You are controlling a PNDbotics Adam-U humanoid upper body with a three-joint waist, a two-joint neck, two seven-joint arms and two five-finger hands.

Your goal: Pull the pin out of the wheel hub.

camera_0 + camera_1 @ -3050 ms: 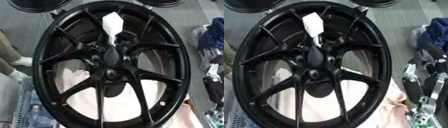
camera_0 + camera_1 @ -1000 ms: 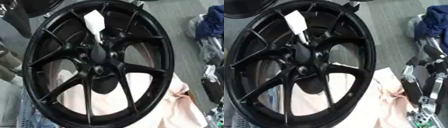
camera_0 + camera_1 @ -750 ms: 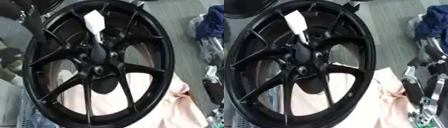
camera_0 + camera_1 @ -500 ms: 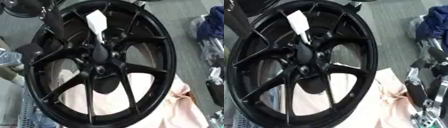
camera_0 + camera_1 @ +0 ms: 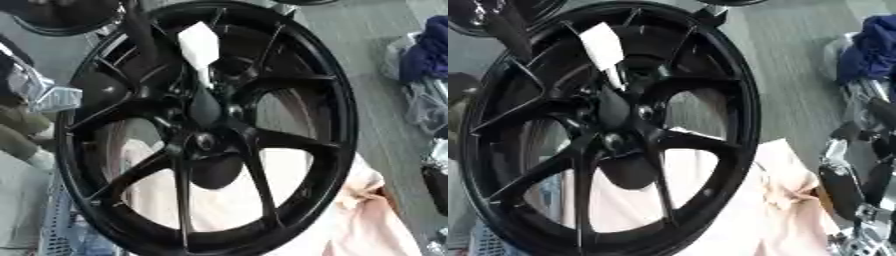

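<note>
1. A grey floor (image 5: 350, 30) lies behind the black wheel hub (image 5: 206, 130).
2. Pale pink cloth (image 5: 789, 200) lies under and right of the hub; blue fabric (image 5: 872, 45) is far right.
3. The white-tagged pin (image 5: 199, 47) sits in the hub's centre.
4. The left hand (image 5: 144, 45) is a dark blur over the hub's upper-left spokes; I cannot tell how its fingers stand.
5. The right hand (image 5: 855, 185) hangs right of the hub; its fingers are unclear.

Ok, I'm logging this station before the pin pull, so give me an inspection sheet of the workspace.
Surface: grey floor, partly covered by a pale pink cloth.
Job's things: black wheel lying over the cloth; white pin standing in the hub.
Clutter: blue fabric at right.
Hands: left hand's dark arm reaches in at upper left, fingers unclear; right hand idle at lower right, fingers unclear.
Cables: nothing seen.
Surroundings: another dark rim at top left.
</note>
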